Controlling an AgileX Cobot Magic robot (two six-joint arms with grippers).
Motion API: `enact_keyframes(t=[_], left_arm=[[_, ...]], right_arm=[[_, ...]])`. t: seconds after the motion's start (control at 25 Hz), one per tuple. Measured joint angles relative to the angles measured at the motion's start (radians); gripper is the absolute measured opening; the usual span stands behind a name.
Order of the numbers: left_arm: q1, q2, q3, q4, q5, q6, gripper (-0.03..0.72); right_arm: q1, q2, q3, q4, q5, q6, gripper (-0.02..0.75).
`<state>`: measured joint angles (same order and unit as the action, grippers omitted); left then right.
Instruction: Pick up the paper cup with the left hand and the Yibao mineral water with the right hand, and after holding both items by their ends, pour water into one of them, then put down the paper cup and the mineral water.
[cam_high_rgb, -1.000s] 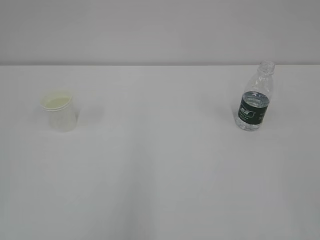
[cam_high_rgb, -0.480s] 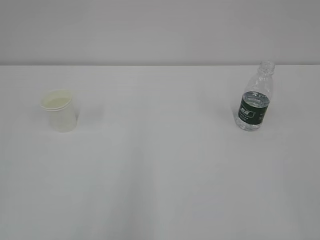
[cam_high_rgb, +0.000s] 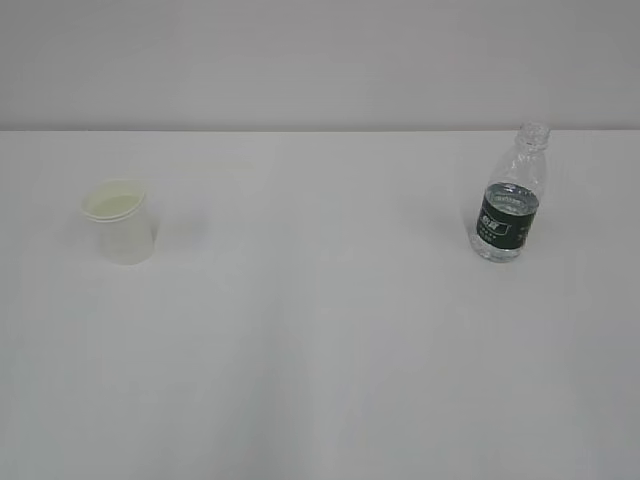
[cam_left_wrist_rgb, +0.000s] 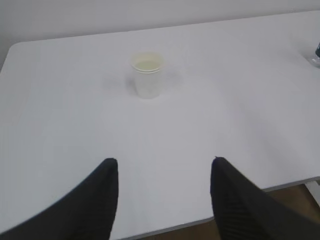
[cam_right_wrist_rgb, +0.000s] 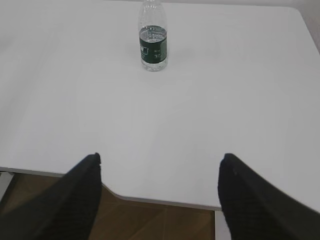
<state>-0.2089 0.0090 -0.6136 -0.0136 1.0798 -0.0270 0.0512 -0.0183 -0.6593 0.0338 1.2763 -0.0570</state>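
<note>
The exterior view shows only the white bench (cam_high_rgb: 320, 330) with its 2 things and neither arm: the paper cup (cam_high_rgb: 121, 222) stands upright far to the left of the Yibao mineral water (cam_high_rgb: 510, 197), which stands upright near the bench's back edge, and the 2 are well apart. Each wrist view adds what that view lacks. The left wrist view shows the left hand (cam_left_wrist_rgb: 164, 172), its 2 black jaws standing apart with nothing between them, held over the bench's near edge, well short of the cup (cam_left_wrist_rgb: 147, 75); at the right border of that view a sliver of the bottle (cam_left_wrist_rgb: 316, 54) shows, far to the right of the cup. The right wrist view shows the right hand (cam_right_wrist_rgb: 160, 167), its 2 jaws spread wide and empty, above the near edge of the bench (cam_right_wrist_rgb: 200, 125) with brown floor (cam_right_wrist_rgb: 150, 220) below, and the bottle (cam_right_wrist_rgb: 152, 39) well beyond it; the cup does not appear there. As for contents, the cup's mouth faces up and its inside looks pale cream, but whether any liquid sits in it cannot be told. The bottle is capless, with a dark green label band, and water seems to reach about the top of the band.
</note>
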Motion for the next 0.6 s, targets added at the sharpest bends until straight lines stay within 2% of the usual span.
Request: enact_keyframes(t=[0.6], left_arm=[[0.000,0.000,0.000,-0.001,0.090,0.000,0.408]], right_arm=[[0.000,0.000,0.000,-0.039,0.000,-0.015,0.552]])
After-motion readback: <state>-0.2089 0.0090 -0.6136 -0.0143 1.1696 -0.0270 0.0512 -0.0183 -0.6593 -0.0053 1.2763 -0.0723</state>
